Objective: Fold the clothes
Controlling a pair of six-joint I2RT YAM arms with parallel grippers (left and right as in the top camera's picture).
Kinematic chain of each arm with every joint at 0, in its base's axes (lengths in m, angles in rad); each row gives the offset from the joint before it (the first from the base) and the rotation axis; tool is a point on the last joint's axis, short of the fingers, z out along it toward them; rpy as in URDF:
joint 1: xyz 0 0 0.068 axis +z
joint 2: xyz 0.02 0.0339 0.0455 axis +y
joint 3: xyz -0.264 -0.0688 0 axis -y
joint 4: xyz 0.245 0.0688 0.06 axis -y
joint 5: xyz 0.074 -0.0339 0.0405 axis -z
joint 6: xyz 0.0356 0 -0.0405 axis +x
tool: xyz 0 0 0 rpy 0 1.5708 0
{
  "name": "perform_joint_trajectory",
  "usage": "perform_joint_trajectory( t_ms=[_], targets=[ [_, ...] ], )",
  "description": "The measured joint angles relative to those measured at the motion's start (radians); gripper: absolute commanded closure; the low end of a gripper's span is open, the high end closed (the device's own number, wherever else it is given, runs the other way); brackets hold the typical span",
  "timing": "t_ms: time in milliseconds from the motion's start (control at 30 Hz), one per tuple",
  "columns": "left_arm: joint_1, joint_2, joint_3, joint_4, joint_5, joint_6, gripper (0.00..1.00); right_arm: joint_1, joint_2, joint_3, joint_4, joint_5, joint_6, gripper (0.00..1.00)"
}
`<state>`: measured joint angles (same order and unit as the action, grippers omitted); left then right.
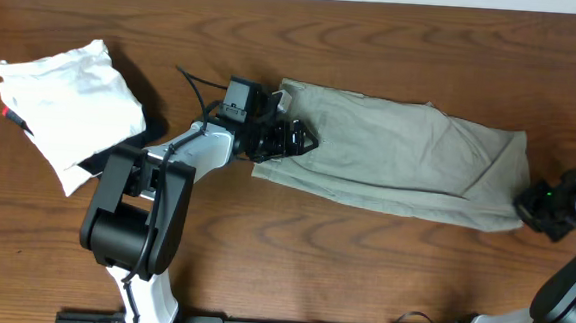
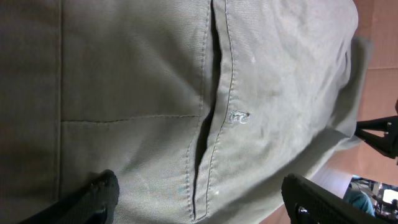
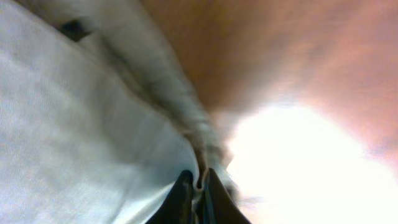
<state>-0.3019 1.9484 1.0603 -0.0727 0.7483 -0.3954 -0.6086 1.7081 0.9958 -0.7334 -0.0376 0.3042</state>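
your right end effector [image 3: 199, 184] has its fingers together, clamped on a thin ridge of the clothes [image 1: 408, 159] at one end's edge; the cloth rises straight into the fingertips and spreads away to one side of them, with bare surface [image 1: 361, 276] on the other side; your left end effector [image 2: 205, 200] stands wide apart over the opposite end, holding nothing, with the stitched pocket seam [image 2: 214, 124] running beneath it, between the two fingers; you cannot tell whether those fingertips touch the cloth; the garment lies flat and long on the surface, stretched between your two end effectors; judged from this, the step in hand is straightening the right end of the garment; to fold it well afterwards, lower the left end effector until its fingers straddle the edge nearest it, not the middle of the panel, and close on every layer at once, since the open pocket slit could let you catch only the top ply; lift both ends together and level, so the pinch on the right, which looks shallow, is not dragged out; steer clear of the white garment [image 1: 66, 108] lying well to the left of the left end effector.
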Motion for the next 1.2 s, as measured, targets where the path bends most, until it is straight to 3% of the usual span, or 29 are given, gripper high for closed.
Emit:
perform_joint_trajectory(
  t_ms=[100,300,567,867,1200],
  targets=[
    [0.0,0.0,0.0,0.0,0.0,0.0,0.14,-0.035,0.0,0.019,-0.032,0.064,0.008,0.8],
    [0.0,0.0,0.0,-0.001,0.0,0.0,0.14,-0.082,0.0,0.021,-0.047,0.092,0.019,0.76],
    [0.0,0.0,0.0,0.0,0.0,0.0,0.14,-0.069,0.0,0.119,0.044,-0.335,-0.084,0.71],
    [0.0,0.0,0.0,0.0,0.0,0.0,0.13,0.127,0.011,0.155,0.066,-0.438,-0.127,0.66],
    [0.0,0.0,0.0,0.001,0.0,0.0,0.13,0.308,0.145,0.155,0.011,-0.296,-0.13,0.62]
  ],
)
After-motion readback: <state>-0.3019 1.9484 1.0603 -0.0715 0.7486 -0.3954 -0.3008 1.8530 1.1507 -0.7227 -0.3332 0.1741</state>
